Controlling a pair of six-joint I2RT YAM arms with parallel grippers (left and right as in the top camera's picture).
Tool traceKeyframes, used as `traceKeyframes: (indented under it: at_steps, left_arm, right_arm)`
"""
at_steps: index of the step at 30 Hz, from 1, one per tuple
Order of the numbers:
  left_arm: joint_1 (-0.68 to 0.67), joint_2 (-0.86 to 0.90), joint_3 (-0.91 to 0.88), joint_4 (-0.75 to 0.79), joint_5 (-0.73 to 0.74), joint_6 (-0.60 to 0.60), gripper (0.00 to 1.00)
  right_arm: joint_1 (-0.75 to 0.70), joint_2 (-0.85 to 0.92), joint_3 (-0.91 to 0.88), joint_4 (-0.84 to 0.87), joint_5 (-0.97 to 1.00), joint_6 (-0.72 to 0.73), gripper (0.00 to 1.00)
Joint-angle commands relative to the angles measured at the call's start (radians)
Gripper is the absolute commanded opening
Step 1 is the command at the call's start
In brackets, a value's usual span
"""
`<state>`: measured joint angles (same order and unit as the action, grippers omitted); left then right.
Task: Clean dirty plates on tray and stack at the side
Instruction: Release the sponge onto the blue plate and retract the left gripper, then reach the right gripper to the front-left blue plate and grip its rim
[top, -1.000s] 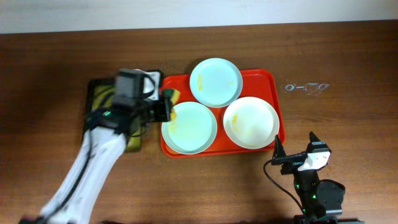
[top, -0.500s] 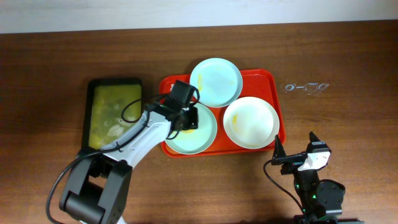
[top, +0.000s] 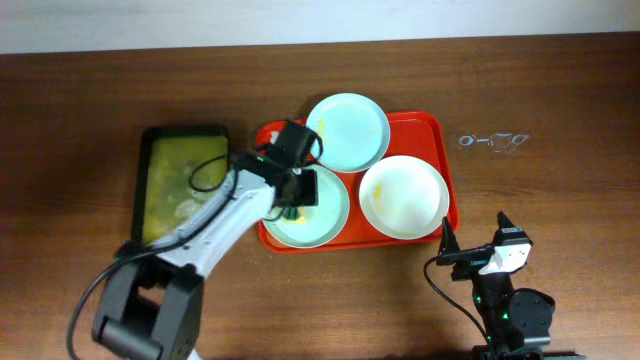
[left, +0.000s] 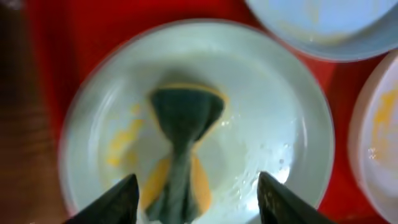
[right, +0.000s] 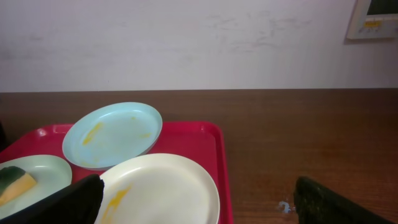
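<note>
Three plates sit on the red tray (top: 436, 124): a mint-blue one at the back (top: 347, 130), a cream one (top: 402, 195) at the right, and a mint-blue one at the front left (top: 328, 215). My left gripper (top: 300, 190) hovers over that front-left plate (left: 280, 118). It (left: 196, 202) is open, and a yellow-and-green sponge (left: 183, 130) lies on the plate between its fingers without touching either. Yellow smears mark the plate beside the sponge. My right gripper (top: 474, 228) is open near the table's front edge, and its (right: 205, 205) view looks across the cream plate (right: 161, 186).
A black-rimmed olive-green tray (top: 170, 170) holding wet residue lies left of the red tray. Small clear marks (top: 490, 140) spot the wood to the tray's right. A pale wall (right: 199, 43) stands behind the table.
My left arm lowered to the front-left plate carrying the sponge. Its jaws then opened and the sponge now lies loose on the plate. The right arm stayed still.
</note>
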<state>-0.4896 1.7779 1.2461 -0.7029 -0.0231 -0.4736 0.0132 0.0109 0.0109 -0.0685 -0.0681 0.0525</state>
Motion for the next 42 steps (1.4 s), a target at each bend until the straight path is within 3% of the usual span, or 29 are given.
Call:
traceKeyframes:
  at_steps: [1, 2, 5, 12, 18, 21, 25, 29, 33, 38, 42]
  left_arm:
    - [0.064, -0.136, 0.097, -0.063, -0.011, 0.027, 0.61]
    - [0.092, -0.181, 0.107, -0.080, -0.020, 0.026, 0.63]
    - [0.182, -0.291, 0.107, -0.132, -0.083, 0.026, 0.99]
    - [0.415, -0.354, 0.101, -0.303, -0.143, 0.026, 0.99]
    - [0.517, -0.352, 0.076, -0.332, -0.143, 0.026, 0.99]
    - [0.521, -0.352, 0.076, -0.346, -0.143, 0.026, 0.99]
    - [0.521, -0.352, 0.076, -0.347, -0.143, 0.026, 0.99]
    - [0.521, -0.352, 0.076, -0.347, -0.143, 0.026, 0.99]
    - [0.521, -0.352, 0.076, -0.347, -0.143, 0.026, 0.99]
    - [0.521, -0.352, 0.077, -0.347, -0.142, 0.026, 1.00]
    - [0.521, -0.352, 0.076, -0.351, -0.143, 0.026, 0.99]
  right_arm:
    - [0.007, -0.008, -0.005, -0.006, 0.005, 0.005, 0.98]
    - [0.007, -0.007, -0.005, -0.006, 0.005, 0.005, 0.98]
    - [0.007, -0.008, -0.005, -0.006, 0.005, 0.005, 0.98]
    - [0.006, -0.008, -0.005, -0.002, 0.033, -0.026, 0.98]
    - [0.006, -0.007, -0.005, 0.025, 0.075, -0.040, 0.98]
    - [0.006, -0.008, -0.005, 0.171, -0.022, -0.036, 0.98]
    - [0.006, -0.007, -0.005, 0.476, -0.352, -0.036, 0.98]
    - [0.006, -0.007, 0.005, 0.644, -0.444, -0.006, 0.98]
    - [0.006, 0.024, 0.114, 0.568, -0.432, 0.005, 0.98]
    - [0.006, 0.257, 0.379, 0.204, -0.381, -0.036, 0.98]
    - [0.006, 0.538, 0.534, 0.167, -0.607, -0.066, 0.98]
